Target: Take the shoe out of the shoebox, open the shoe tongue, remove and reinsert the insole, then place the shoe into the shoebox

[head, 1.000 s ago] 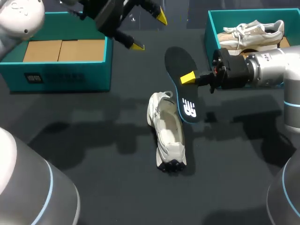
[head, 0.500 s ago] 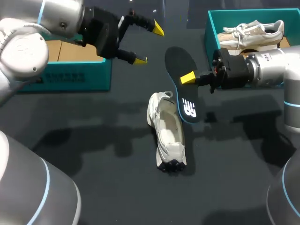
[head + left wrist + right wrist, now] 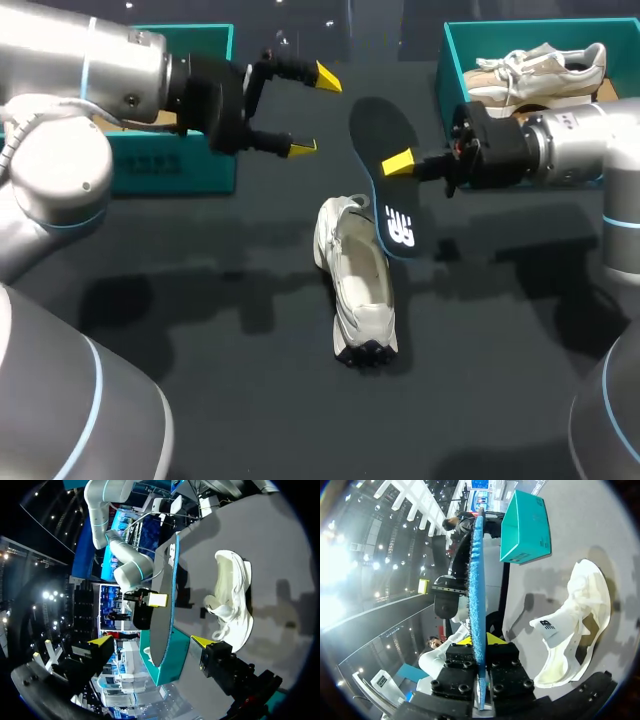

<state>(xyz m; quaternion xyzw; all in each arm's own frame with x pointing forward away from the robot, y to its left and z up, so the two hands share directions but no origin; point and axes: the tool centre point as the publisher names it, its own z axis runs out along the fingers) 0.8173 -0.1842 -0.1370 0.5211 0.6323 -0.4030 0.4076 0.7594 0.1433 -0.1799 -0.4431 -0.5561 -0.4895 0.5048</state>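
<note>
A white shoe (image 3: 358, 290) stands on its sole on the dark table (image 3: 200, 300), opening up. Just above its toe end my right gripper (image 3: 400, 163) is shut on the edge of a dark insole (image 3: 378, 135) with a blue rim, holding it tilted. In the right wrist view the insole (image 3: 477, 580) stands edge-on between the fingers (image 3: 496, 639), with the shoe (image 3: 575, 625) beside it. My left gripper (image 3: 315, 112) hangs open to the left of the insole, apart from it. In the left wrist view the insole (image 3: 162, 605) is ahead between the open fingertips (image 3: 202, 641), and the shoe (image 3: 232, 605) lies beyond.
A teal shoebox (image 3: 452, 70) at the back right holds a second, beige shoe (image 3: 540, 65). Another teal box (image 3: 185, 165) stands at the back left, partly behind my left arm. It appears as the teal box (image 3: 525, 527) in the right wrist view.
My left arm has swung down and forward, bringing its open gripper level with the insole. The right gripper and the insole have barely shifted; the shoe has not moved.
</note>
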